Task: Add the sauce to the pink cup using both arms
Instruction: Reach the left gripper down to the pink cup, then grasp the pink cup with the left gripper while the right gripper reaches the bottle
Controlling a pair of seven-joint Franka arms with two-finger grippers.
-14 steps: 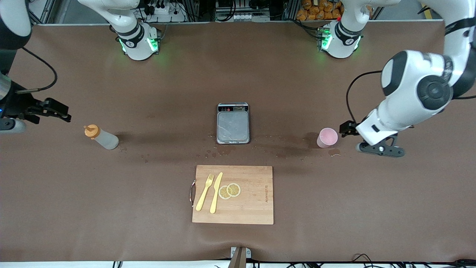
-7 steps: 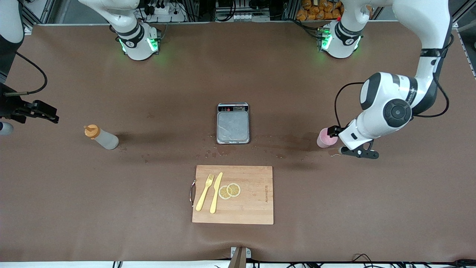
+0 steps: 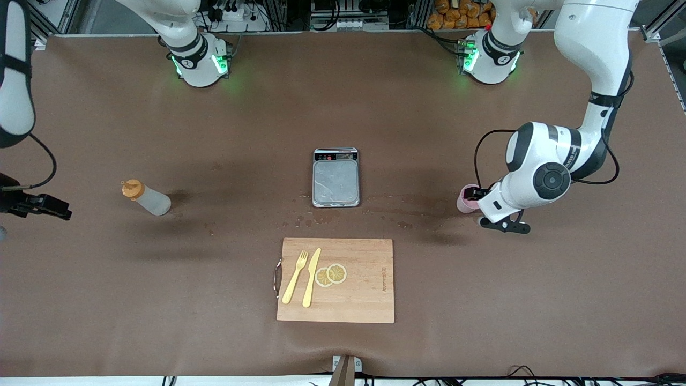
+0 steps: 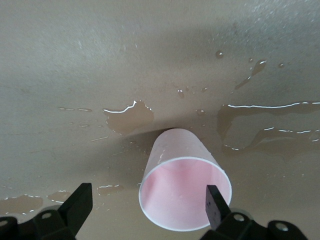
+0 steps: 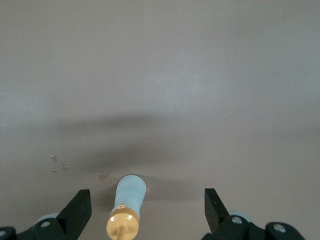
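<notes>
Spanning the brown surface [image 3: 214, 134], the approach step was logged: left end effector [image 4: 145, 212] spread wide at the pink cup [image 4: 182, 187] near the scale [image 3: 336, 177], not closed; right end effector [image 5: 145, 212] spread apart, nearing the sauce bottle [image 5: 127, 205]; next, presumably, centring and closing.

the pink cup [image 4: 175, 162] before my left gripper [image 4: 145, 207] looks like smooth, thin plastic with a slight sheen, on a matt brown table cover [image 3: 214, 300] marked with glossy wet patches [image 4: 129, 116]. the squeeze bottle [image 3: 148, 199] appears translucent plastic; the scale [image 3: 336, 177] carries a brushed steel plate, and the cutting board [image 3: 364, 289] is pale matt wood.
</notes>
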